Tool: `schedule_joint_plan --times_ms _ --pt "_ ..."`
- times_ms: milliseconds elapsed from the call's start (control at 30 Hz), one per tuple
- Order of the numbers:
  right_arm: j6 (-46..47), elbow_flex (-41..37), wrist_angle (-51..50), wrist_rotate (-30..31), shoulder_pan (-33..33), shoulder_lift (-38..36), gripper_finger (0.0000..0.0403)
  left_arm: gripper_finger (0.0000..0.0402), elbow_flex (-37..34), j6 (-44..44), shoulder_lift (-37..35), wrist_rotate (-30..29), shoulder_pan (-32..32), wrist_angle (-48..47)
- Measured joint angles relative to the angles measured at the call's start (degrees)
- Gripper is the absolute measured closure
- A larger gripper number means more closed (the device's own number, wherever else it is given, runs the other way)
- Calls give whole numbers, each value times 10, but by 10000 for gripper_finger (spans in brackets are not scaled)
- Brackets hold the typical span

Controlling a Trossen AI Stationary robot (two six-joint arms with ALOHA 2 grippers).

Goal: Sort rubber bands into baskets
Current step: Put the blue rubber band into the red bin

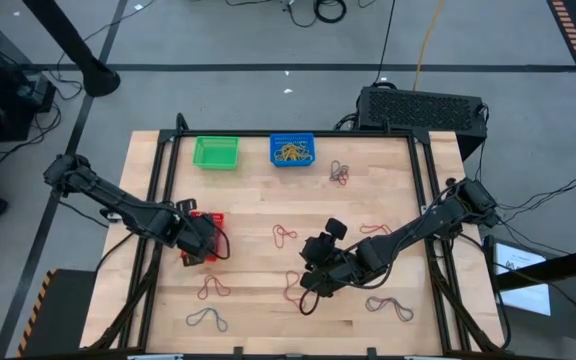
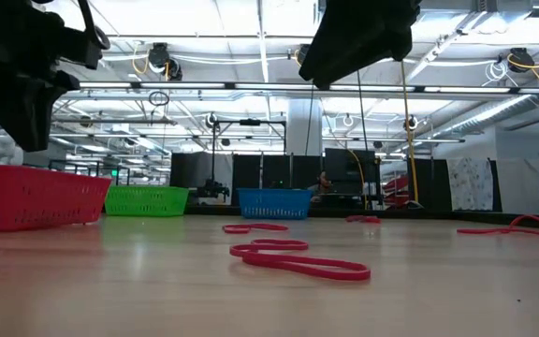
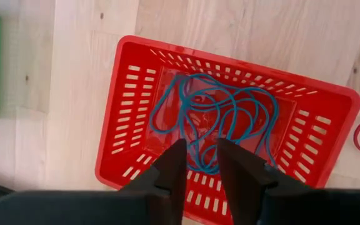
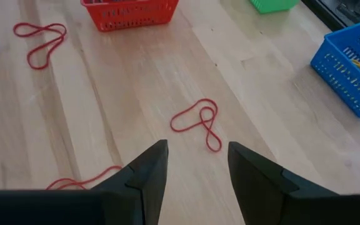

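Note:
The red basket [image 3: 130, 94] stands on the table's left part with several blue rubber bands [image 3: 230, 112] lying tangled on its floor. My left gripper [image 3: 200, 145] hangs over it, pointing steeply down, open by a narrow gap; whether its tips touch the bands does not show. My right gripper [image 4: 197, 147] stands open above the table's middle [image 1: 313, 262] with nothing between its fingers. A red rubber band [image 4: 199, 122] lies flat on the wood just ahead of it. The green basket [image 1: 216, 152] and the blue basket [image 1: 292, 150], which holds yellow bands, stand at the far edge.
More red bands [image 1: 373, 229] [image 1: 213, 290] and grey ones [image 1: 339, 172] [image 1: 206, 320] [image 1: 388, 307] lie scattered on the wood. A red band [image 2: 298, 260] lies close to the low camera. Black frame rails run along the table's left and right sides.

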Motion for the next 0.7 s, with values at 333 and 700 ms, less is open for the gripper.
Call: schedule_joint_plan --times_ms 333,700 --pt "0 0 0 0 0 0 243 288 33 25 0 32 0 -5" --pt "0 0 0 -1 0 0 243 288 54 99 4 223 -70 273"
